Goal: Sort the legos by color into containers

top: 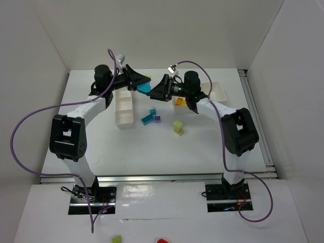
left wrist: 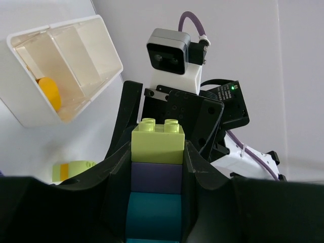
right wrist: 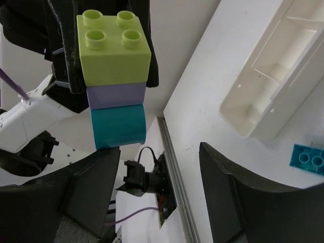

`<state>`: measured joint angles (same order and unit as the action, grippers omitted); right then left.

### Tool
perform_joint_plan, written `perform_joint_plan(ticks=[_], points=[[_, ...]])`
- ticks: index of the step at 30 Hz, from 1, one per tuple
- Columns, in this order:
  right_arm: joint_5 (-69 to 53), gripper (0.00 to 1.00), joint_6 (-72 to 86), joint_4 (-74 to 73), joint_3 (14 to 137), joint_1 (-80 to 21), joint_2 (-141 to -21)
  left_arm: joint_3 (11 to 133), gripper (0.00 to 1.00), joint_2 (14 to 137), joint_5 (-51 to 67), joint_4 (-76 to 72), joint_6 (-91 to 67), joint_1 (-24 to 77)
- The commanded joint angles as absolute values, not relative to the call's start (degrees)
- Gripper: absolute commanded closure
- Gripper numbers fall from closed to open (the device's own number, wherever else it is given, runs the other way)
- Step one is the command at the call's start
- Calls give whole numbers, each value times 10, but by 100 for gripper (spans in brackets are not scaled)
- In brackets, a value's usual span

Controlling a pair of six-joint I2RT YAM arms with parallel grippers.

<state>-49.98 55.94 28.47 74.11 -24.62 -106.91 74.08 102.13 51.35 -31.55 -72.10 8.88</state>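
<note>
1. Three bricks, a lime, purple and teal stack (right wrist: 114, 76), sit clamped in the left gripper (left wrist: 157, 152), in the air beside the narrow tray's (top: 124, 109) far end
2. Right gripper (right wrist: 159, 172) gapes wide (empty); close it squarely on the teal brick only, then pull straight off

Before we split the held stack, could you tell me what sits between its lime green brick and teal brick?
One purple plastic brick, touching the lime green plastic brick and the teal plastic brick on either side; both wrist views show it.
</note>
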Motion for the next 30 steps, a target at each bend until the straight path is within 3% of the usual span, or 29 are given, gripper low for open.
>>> perform_joint_plan(ticks=[1,12,23,30], points=[[-523,29,582,370,781,-254,-1071,751,100,1019,538,-327,-701,95],[-566,22,570,354,743,-254,-1030,794,100,1036,538,-314,-696,90],[-572,19,584,374,806,-254,-1073,799,100,1047,558,-312,-695,77],[-578,38,612,406,839,-264,-1108,784,100,1047,564,-324,-703,77]])
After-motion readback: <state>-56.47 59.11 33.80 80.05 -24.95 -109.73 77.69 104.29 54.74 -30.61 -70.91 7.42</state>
